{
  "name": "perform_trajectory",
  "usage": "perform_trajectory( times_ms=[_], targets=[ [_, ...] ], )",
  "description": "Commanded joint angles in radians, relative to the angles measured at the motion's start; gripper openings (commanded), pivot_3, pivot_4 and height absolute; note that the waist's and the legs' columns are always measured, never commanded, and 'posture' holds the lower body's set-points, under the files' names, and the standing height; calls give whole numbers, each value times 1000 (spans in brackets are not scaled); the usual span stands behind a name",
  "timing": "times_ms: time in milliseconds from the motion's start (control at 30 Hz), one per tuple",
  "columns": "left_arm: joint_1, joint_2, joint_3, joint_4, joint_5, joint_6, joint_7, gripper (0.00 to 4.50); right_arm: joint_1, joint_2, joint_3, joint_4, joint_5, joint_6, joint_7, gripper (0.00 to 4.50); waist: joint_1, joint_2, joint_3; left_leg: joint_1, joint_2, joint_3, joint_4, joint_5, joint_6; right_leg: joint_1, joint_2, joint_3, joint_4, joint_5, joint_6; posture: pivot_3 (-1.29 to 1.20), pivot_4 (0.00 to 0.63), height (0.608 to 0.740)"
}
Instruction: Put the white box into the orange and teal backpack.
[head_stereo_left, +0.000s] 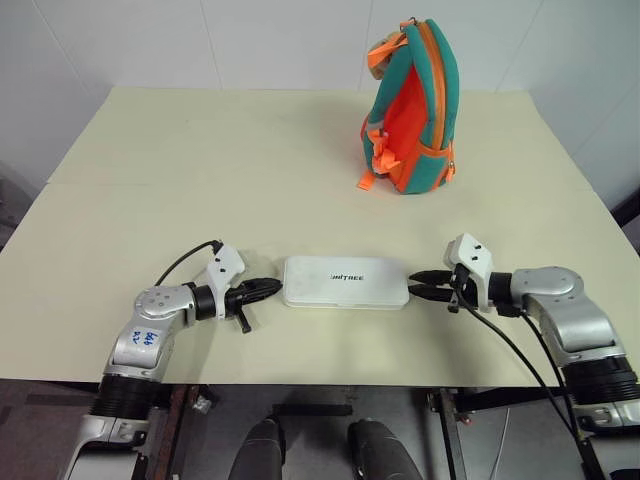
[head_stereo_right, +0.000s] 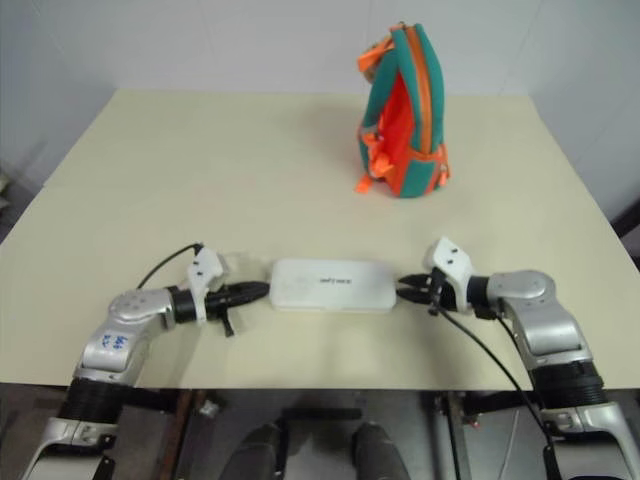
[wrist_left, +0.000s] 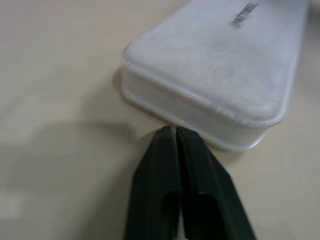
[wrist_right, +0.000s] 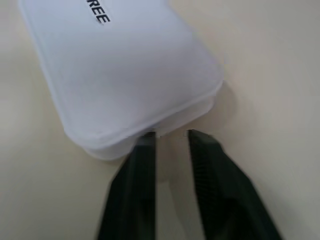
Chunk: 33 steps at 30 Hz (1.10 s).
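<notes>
Near the front edge of the worktop (head_stereo_left: 150, 150), midway along it, one white box (head_stereo_left: 345, 282) lies flat with its long side parallel to that edge, lettering facing up. One orange and teal backpack (head_stereo_left: 412, 108) stands upright well apart from it, toward the back edge and somewhat to the right, its orange side facing the front.

Two grippers flank the box, one at each short end. At the box's left end, the left gripper (head_stereo_left: 268, 289) points inward; in the left wrist view its two black fingers (wrist_left: 155, 185) are pressed together, with the tips right at the lower rim of the box's end wall, holding nothing. At the right end, the right gripper (head_stereo_left: 420, 282) points inward too; in the right wrist view its fingers (wrist_right: 212, 170) stand a little apart, a narrow gap between them, tips just at the box's end, also holding nothing.

Judging from this, the step in hand is getting hold of the box, which is not yet lifted. The box is slim, glossy and lies flush on the worktop, so it will likely slip. Doing this well probably means both grippers pressing evenly against the two ends, or opening wide enough to pinch an end squarely, then lifting level.

Counted: one box, one backpack, two grippers.
</notes>
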Motion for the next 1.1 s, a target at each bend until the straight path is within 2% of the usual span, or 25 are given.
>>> perform_trajectory(
  times_ms=[33, 233, 333, 367, 433, 533, 867, 1100],
  targets=[
    [-46, 36, 48, 20, -31, 57, -3, 1502, -46, -44, -2, -119, 58, 168, 26, 2480, -2, 0, 0, 0, 0, 0, 0, 0, 0, 0, 0, 0, 0, 0, 0, 0, 150, 740],
    [-178, 65, 47, 14, -181, 462, -68, 3330, -183, -42, -20, -174, 163, 594, -56, 4442, 1, 0, 0, -1, 0, 0, -1, 0, 0, -1, -1, 0, -1, 0, 0, 0, 150, 740],
    [-224, 67, 48, 18, -234, 608, -79, 4308, -235, -47, -2, -188, 202, 749, -89, 4500, 2, 0, 0, -1, 0, -1, -3, 0, 0, -1, -1, -1, -2, 0, 0, 0, 150, 740],
    [-248, 64, 57, 27, -275, 699, -86, 4478, -258, -40, 1, -185, 214, 800, -105, 4500, 2, 0, 0, -1, 0, -1, -3, 0, 0, -1, -1, -1, -3, 0, 0, 0, 150, 740],
    [-260, 86, 13, -14, -335, 807, -151, 4478, -322, -25, 20, -164, 223, 936, -153, 4500, 1, 0, 0, -2, 0, -1, -4, 0, 0, -2, -1, -1, -4, 0, 0, 0, 150, 740],
    [-277, 45, -1, 12, -319, 831, -87, 4478, -369, -24, 55, -161, 241, 1017, -181, 4500, -1, 0, 0, -2, 0, 0, -6, 0, 0, -3, -1, 0, -4, -1, -1, 0, 150, 740],
    [-294, -47, -22, 138, -270, 818, 11, 4478, -357, 30, 94, -118, 260, 983, -248, 4500, 5, 0, 0, -1, -1, 0, -4, 0, 0, -1, -1, -1, -5, 0, -1, 0, 150, 740],
    [-325, -89, 4, 159, -342, 950, -10, 4478, -351, 48, 115, -91, 265, 947, -260, 4500, 2, 0, 0, -1, -7, 0, -2, 2, 3, 2, -6, 0, -5, 2, 3, 0, 150, 740]
  ],
)
